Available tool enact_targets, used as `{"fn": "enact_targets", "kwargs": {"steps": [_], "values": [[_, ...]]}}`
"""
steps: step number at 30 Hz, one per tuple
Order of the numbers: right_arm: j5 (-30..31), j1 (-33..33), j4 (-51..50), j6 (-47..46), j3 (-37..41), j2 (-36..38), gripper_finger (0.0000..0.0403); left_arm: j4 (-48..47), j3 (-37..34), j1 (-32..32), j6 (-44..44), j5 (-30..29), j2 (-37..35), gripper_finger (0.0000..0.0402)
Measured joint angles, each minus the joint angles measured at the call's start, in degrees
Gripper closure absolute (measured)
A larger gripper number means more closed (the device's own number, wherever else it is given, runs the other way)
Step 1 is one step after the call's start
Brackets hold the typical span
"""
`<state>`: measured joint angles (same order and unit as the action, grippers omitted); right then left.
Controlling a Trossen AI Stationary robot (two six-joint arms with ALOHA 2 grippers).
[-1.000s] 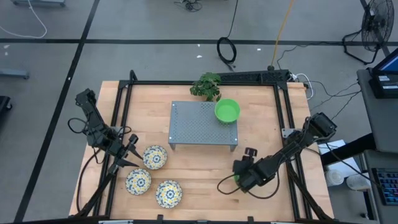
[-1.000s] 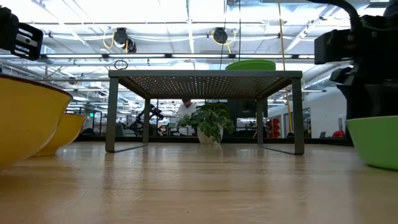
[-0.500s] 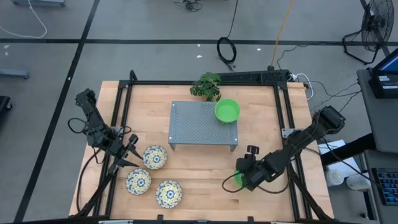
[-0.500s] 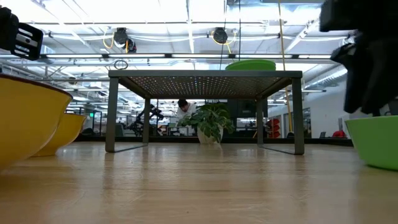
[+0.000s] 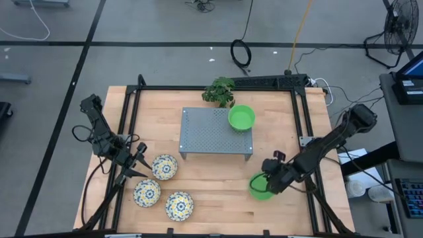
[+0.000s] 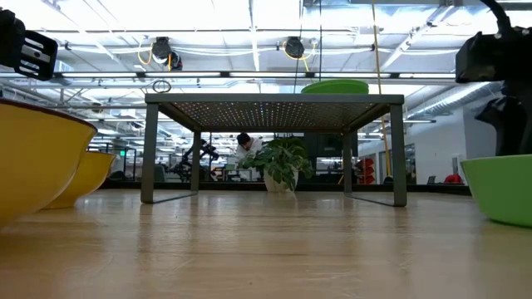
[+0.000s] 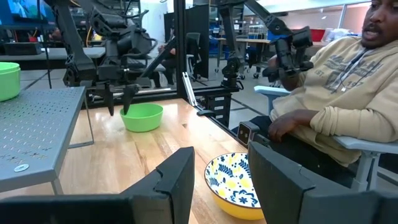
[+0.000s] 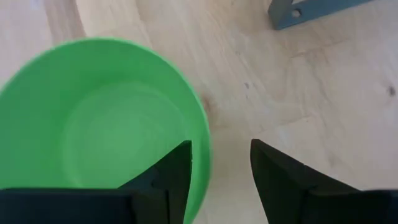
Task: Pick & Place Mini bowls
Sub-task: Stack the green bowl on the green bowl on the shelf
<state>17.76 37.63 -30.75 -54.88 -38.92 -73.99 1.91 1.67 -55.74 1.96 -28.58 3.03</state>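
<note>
Wooden table (image 5: 277, 132) with a grey perforated stand (image 5: 215, 132) in the middle, bowls on both sides and one on the stand.

On the stand's right rear corner sits a green bowl (image 5: 241, 118), with a small potted plant (image 5: 220, 91) just behind the stand. A second green bowl (image 5: 260, 187) stands on the wood at the front right; the right gripper (image 5: 269, 178) is over its rim, fingers (image 8: 171, 171) parted with one above the inside of the bowl and the other outside, not closed on it. Three white bowls with blue-and-yellow flowers (image 5: 164, 166) (image 5: 146, 192) (image 5: 179, 205) are grouped at the front left. The left gripper (image 5: 137, 162) waits just beside the nearest of them, fingers apart and holding nothing. A seated person (image 7: 336, 106) shows beyond the table in the left wrist view.
</note>
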Motion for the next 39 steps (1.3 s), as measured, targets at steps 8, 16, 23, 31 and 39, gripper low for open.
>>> {"fn": "enact_targets", "kwargs": {"steps": [8,16,23,31,39], "values": [[0.0,0.0,4.1,-1.7,2.6,2.5,0.0272,0.0,0.0,0.0,0.0,0.0,0.0,0.0249],[0.1,0.0,4.5,-2.5,2.6,2.5,0.0311,-0.1,0.0,0.0,0.0,0.0,0.0,0.0249],[0.1,0.0,4.4,-2.5,2.6,2.5,0.0339,-0.1,0.0,0.0,0.0,0.0,0.0,0.0249],[0.1,0.0,4.4,-1.6,2.6,2.5,0.0360,-0.1,0.0,0.0,0.0,0.0,0.0,0.0249],[0.2,0.0,4.4,-1.1,2.6,2.5,0.0372,-0.1,0.0,0.0,0.0,0.0,0.0,0.0249]]}}
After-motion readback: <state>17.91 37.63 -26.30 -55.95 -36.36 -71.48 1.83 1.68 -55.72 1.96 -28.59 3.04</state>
